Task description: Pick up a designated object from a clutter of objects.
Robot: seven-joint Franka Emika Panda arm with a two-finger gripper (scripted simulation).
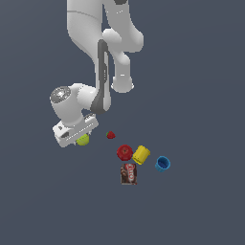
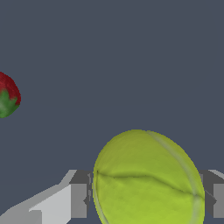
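The yellow-green ball (image 1: 83, 139) sits just under my gripper (image 1: 80, 138) at the exterior view's left, apart from the other objects. In the wrist view the ball (image 2: 148, 179) fills the space between my two fingers (image 2: 78, 200), and both pads touch its sides. The gripper (image 2: 148, 199) is shut on the ball. The small red strawberry (image 1: 110, 135) lies a short way toward the exterior view's right of the ball and also shows in the wrist view (image 2: 6, 95).
The red apple (image 1: 125, 152), yellow cup (image 1: 141, 154) and blue cup (image 1: 162, 163) stand in a row toward the exterior view's right. The dark brown-red box (image 1: 128, 173) lies just in front of the apple. The floor is plain dark grey.
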